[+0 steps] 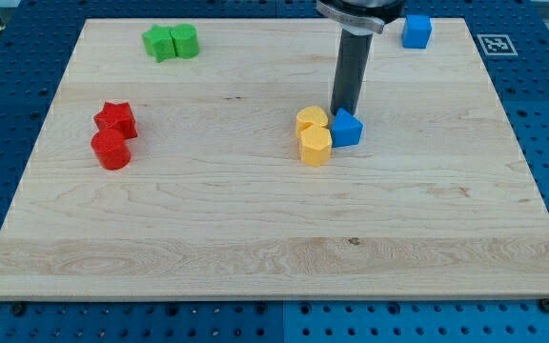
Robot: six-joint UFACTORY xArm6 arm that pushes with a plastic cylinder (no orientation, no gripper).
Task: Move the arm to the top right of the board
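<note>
My tip (340,113) stands near the middle of the wooden board (255,219), just behind a blue block (348,128) and right of a yellow heart-shaped block (311,120). A yellow hexagonal block (315,146) sits just below that one. The rod (352,71) rises to the view's top edge. The board's top right corner holds a blue cube (416,30), to the right of the rod.
A green star block (160,43) and a green rounded block (185,41) sit at the top left. A red star block (116,119) and a red cylinder (111,150) sit at the left. A fiducial tag (495,44) lies past the top right corner.
</note>
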